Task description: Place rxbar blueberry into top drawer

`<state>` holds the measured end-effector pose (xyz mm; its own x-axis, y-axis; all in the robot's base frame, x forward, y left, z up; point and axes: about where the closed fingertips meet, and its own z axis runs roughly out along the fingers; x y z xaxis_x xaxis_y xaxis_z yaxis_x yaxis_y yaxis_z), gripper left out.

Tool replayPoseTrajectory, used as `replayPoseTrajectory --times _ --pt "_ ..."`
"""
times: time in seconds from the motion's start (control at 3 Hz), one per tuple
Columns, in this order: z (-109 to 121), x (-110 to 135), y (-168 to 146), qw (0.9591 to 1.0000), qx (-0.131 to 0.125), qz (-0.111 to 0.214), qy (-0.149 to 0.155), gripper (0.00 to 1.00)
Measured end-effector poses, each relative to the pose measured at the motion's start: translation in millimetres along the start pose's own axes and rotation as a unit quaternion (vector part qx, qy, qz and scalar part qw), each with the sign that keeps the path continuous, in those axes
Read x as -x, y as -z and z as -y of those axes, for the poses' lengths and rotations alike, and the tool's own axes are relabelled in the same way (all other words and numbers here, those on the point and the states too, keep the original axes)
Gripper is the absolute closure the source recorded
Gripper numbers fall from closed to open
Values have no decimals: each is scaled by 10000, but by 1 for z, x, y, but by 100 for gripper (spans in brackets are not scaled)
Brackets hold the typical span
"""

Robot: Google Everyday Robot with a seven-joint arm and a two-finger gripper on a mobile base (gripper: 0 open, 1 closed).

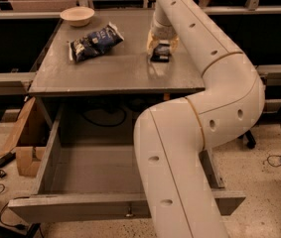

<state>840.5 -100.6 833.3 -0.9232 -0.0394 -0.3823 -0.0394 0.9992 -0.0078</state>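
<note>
We note a grey, flat-topped rectangular desk [115,73] carrying three items. At the far left corner is a round cream bowl [77,16], upright. Near it, toward the front and a little right, is a crinkled blue-and-white chip bag [94,42], lying flat and askew to the edges. Well apart, toward the right side, is a small flat dark navy bar wrapper [160,52]. The robot's jaws are down at this bar; we cannot tell whether it rests fully on the surface.
</note>
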Motion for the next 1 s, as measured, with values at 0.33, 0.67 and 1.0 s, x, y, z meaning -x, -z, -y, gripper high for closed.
replayPoseTrajectory --times 0.33,0.67,1.0 --pt "0 2 7 10000 0 1 0 88" --pt "-2 1 9 10000 6 21 8 100" --pt "-2 1 9 10000 4 22 9 100"
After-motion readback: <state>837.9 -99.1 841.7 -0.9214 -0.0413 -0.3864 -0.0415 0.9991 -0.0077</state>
